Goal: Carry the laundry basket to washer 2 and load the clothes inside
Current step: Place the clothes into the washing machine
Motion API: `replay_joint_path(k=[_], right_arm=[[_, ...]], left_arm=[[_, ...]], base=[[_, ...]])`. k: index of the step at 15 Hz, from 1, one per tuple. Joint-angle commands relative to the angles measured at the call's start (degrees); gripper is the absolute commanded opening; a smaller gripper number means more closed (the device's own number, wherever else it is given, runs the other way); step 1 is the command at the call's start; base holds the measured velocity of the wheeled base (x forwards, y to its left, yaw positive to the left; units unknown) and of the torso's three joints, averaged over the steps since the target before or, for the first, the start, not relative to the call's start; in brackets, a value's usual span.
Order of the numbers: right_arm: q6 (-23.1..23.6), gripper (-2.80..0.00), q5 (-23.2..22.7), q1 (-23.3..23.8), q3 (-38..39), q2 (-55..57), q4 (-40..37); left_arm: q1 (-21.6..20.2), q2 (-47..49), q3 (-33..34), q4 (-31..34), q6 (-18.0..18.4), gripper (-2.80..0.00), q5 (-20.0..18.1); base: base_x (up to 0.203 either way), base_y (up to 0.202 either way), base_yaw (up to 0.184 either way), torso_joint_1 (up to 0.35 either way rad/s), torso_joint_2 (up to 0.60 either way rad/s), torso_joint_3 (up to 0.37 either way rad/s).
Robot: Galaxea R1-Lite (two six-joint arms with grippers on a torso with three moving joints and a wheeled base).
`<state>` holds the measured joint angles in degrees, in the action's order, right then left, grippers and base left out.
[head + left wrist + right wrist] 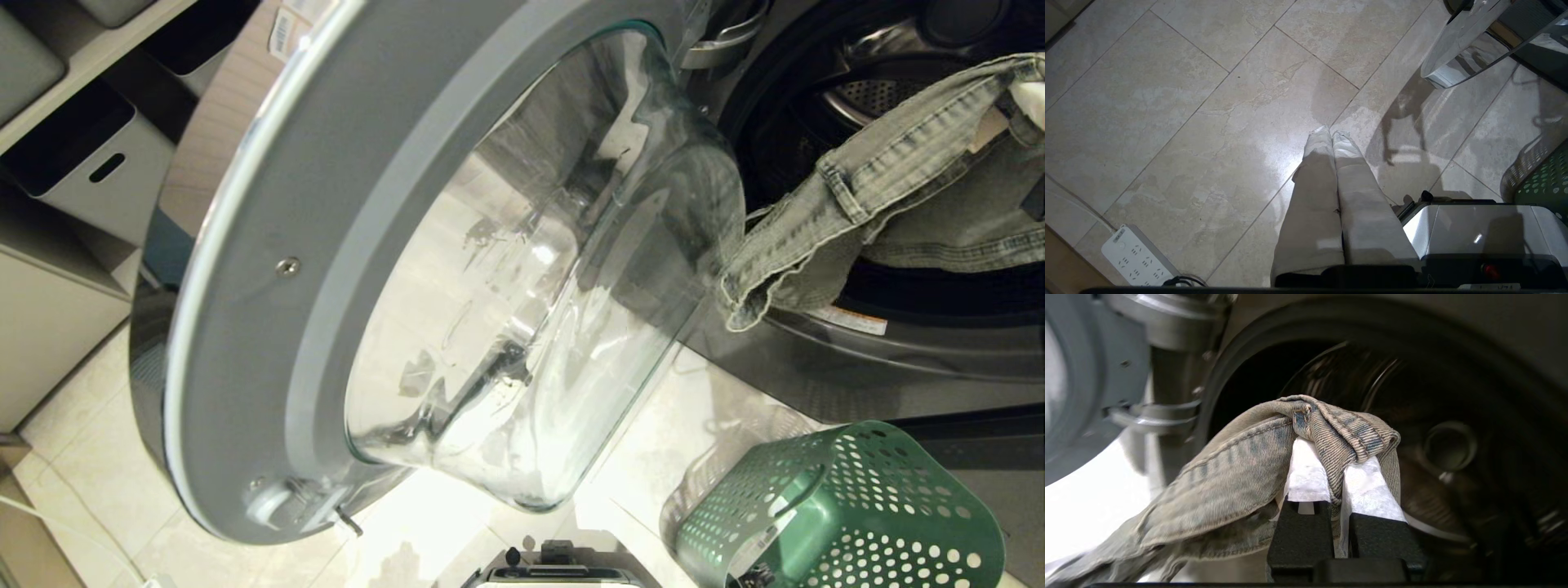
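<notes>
Tiled floor [1167, 102], right claw [1337, 457] pinching clothes [1241, 473] at washer 2 [898, 359], left claw [1332, 136] pressed together.

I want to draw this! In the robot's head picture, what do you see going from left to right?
Shelf bins → open washer door → clothes hanging across the washer's drum opening. The green basket sits on the floor below the clothes.
</notes>
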<state>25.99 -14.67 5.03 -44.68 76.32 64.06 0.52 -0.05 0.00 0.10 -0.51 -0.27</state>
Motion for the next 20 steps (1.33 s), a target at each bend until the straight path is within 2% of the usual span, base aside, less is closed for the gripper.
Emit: replay_joint_path(k=[1, 5, 10, 12, 18, 20], right_arm=[[0.7, -2.80, -0.1, 0.6, 1.3, 3.2, 5.8], [1.6, -2.80, -0.6, 1.4, 4.6, 9.1, 13.4], [10.3, -2.80, -0.5, 1.6, 4.3, 17.5, 19.6], [11.7, -2.80, -0.3, 1.5, 3.3, 21.3, 21.5], [15.3, -2.80, -0.3, 0.8, -8.0, 32.7, 23.6], [15.8, -2.80, 1.1, 0.1, -13.8, 36.5, 23.6]], left_arm=[[0.0, 0.0, 0.0, 0.0, 0.0, -2.80, 0.0], [0.0, 0.0, 0.0, 0.0, 0.0, -2.80, 0.0], [-0.1, 0.0, 0.0, 0.0, 0.0, -2.80, 0.0], [0.0, 0.0, 0.0, 0.0, 0.0, -2.80, 0.0], [0.0, 0.0, 0.0, 0.0, 0.0, -2.80, 0.0], [0.0, 0.0, 0.0, 0.0, 0.0, -2.80, 0.0]], base=[[0.000, 0.000, 0.000, 0.000, 0.00, 0.000], [0.000, 0.000, 0.000, 0.000, 0.00, 0.000], [0.000, 0.000, 0.000, 0.000, 0.00, 0.000], [0.000, 0.000, 0.000, 0.000, 0.00, 0.000], [0.000, 0.000, 0.000, 0.000, 0.00, 0.000], [0.000, 0.000, 0.000, 0.000, 0.00, 0.000]])
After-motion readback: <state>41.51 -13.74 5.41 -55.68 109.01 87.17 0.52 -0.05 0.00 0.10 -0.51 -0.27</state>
